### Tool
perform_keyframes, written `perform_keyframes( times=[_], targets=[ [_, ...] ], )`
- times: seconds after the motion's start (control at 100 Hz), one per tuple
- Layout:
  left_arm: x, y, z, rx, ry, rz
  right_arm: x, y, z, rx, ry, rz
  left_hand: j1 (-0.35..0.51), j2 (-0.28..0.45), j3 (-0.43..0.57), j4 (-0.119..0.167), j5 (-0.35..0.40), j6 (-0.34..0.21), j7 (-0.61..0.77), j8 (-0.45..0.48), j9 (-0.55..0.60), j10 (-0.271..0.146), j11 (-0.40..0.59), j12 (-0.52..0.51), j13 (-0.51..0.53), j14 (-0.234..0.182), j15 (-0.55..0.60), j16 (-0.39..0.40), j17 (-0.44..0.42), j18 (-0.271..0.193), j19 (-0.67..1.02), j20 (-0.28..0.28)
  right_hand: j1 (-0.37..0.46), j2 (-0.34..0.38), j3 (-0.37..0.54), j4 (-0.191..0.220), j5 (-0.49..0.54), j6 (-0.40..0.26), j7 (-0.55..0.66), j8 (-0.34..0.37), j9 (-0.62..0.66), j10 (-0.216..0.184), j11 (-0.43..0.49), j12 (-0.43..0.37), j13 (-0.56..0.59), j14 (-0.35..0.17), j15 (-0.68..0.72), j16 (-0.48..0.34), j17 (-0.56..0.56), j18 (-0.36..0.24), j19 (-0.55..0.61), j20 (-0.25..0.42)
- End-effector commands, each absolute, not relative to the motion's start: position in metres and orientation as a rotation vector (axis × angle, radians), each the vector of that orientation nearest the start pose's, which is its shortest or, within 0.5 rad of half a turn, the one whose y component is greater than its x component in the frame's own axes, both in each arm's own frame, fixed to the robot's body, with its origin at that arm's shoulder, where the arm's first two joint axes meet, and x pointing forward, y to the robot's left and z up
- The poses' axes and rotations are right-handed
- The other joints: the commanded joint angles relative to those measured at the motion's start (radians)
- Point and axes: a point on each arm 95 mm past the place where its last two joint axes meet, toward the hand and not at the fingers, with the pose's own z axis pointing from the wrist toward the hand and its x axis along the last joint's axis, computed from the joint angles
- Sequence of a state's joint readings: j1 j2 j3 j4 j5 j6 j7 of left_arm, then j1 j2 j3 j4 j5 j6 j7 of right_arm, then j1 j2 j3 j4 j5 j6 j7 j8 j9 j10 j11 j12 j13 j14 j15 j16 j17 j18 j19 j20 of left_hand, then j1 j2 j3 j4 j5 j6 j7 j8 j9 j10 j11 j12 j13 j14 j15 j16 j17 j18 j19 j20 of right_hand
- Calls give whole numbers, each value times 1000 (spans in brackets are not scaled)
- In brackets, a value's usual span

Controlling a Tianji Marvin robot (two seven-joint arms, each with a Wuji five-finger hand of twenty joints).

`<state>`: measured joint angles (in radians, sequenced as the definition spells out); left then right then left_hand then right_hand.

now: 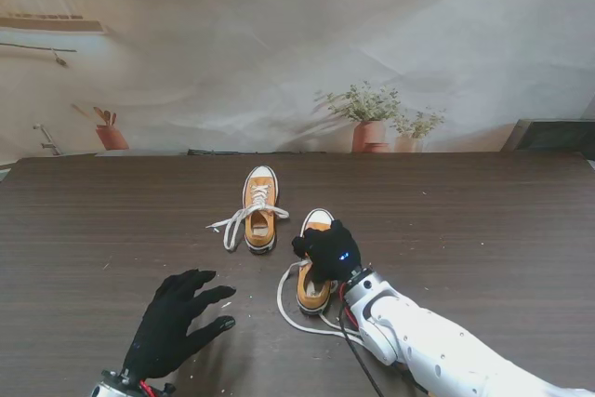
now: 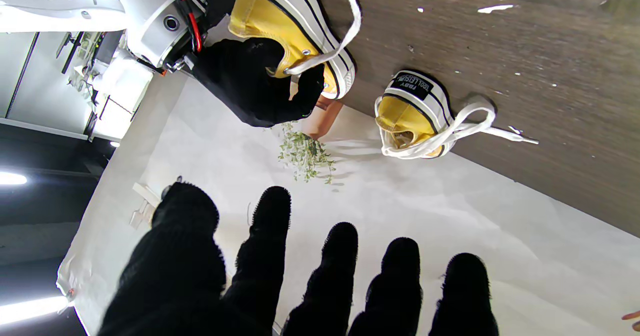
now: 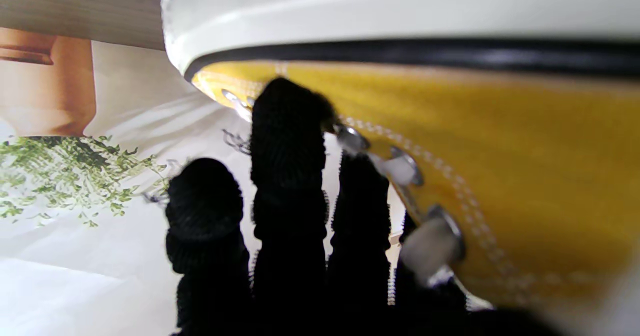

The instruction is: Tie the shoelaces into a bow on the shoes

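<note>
2 yellow shoes point(image 1: 260, 214), white laces point(image 1: 234, 222) tied in a bow on farther one, untied on nearer; right hand point(image 1: 327, 250) on nearer shoe point(image 1: 313, 291), grip unclear; left hand point(image 1: 177, 323) spread.

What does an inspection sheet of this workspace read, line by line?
Surface: dark wood-grain table, a few white specks.
Job's things: farther yellow sneaker, laces tied in a bow; nearer yellow sneaker under the right hand, white lace trailing on the table.
Clutter: nothing seen.
Hands: left hand open, fingers spread, holding nothing; right hand on the nearer sneaker's eyelets, grip unclear.
Cables: red and black wires at the right wrist.
Surroundings: printed backdrop showing potted plants.
</note>
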<state>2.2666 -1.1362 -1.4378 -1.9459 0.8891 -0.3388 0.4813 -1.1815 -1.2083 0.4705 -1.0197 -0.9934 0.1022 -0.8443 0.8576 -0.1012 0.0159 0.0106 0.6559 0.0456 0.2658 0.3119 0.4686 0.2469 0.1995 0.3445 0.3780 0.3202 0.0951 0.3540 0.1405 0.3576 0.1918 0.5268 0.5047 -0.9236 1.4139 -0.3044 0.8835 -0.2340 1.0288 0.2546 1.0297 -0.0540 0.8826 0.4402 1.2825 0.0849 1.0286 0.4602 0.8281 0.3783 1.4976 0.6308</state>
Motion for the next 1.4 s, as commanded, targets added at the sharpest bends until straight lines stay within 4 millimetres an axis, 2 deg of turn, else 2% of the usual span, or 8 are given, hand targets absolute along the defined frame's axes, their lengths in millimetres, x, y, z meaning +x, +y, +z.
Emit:
perform_keyframes(
  times=[0.0,0.19,0.4,0.5,0.58,0.72,1.04,1.39],
  targets=[
    [204,6,-326,-1303,1136,-1971,387,115,-420,652,1455,1713,21,31,-19,8,20,33,-12,-16,10,9,-5,-8,-4,-1,-3,15,-8,39,-4,10,-43,13,9,20,-26,30,-9,-23,18,150,40,12,21,20,-41,-21,-15,25,0,5],
    [203,6,-326,-1307,1140,-1970,385,114,-420,666,1455,1691,30,30,-18,10,21,32,-10,-16,11,7,-4,-7,-3,-1,-3,15,-7,39,-4,10,-77,22,-9,22,-60,48,-38,-30,-17,155,44,21,0,24,-52,-20,-31,25,-4,8],
    [203,5,-325,-1307,1138,-1975,379,113,-417,736,1417,1642,38,31,-17,10,20,33,-10,-16,10,8,-4,-7,-4,-1,-3,15,-7,39,-4,9,-169,90,-58,85,-73,100,-162,16,-79,165,44,49,-53,53,-77,-15,-78,47,-26,22],
    [203,5,-324,-1303,1139,-1975,377,111,-414,745,1409,1637,54,28,-13,12,21,29,-9,-16,11,5,-2,-7,-3,-3,-3,15,-6,39,-4,9,-200,131,-94,129,-83,111,-205,28,-103,168,39,49,-73,55,-92,-16,-93,44,-37,26],
    [202,4,-324,-1302,1140,-1974,374,109,-412,750,1427,1622,62,29,-12,12,22,29,-7,-15,11,4,-2,-7,-2,-1,-3,14,-4,39,-3,10,-238,186,-145,205,-96,119,-295,143,-144,166,32,48,-110,56,-113,-11,-128,34,-58,37],
    [203,3,-325,-1306,1145,-1977,367,105,-413,771,1477,1584,72,31,-13,10,22,29,-6,-15,12,3,0,-7,-1,-2,-3,14,-5,38,-3,10,-284,200,-283,169,-189,131,-346,146,-252,165,11,37,-220,69,-188,-28,-222,22,-126,23],
    [202,3,-324,-1302,1139,-1981,344,97,-404,826,1467,1625,82,29,-17,11,22,30,-4,-15,12,4,2,-7,-2,-2,-3,14,-4,39,-3,10,-378,207,-361,117,-253,150,-369,121,-302,161,15,34,-267,74,-210,-28,-259,15,-151,21],
    [205,4,-327,-1308,1142,-1969,320,86,-384,920,1333,1743,80,29,-21,11,15,32,-6,-11,11,4,4,-7,1,-4,-2,14,-3,39,-3,9,-390,313,-459,125,-263,157,-375,99,-324,170,-3,27,-309,101,-256,-35,-304,26,-190,22]
  ],
)
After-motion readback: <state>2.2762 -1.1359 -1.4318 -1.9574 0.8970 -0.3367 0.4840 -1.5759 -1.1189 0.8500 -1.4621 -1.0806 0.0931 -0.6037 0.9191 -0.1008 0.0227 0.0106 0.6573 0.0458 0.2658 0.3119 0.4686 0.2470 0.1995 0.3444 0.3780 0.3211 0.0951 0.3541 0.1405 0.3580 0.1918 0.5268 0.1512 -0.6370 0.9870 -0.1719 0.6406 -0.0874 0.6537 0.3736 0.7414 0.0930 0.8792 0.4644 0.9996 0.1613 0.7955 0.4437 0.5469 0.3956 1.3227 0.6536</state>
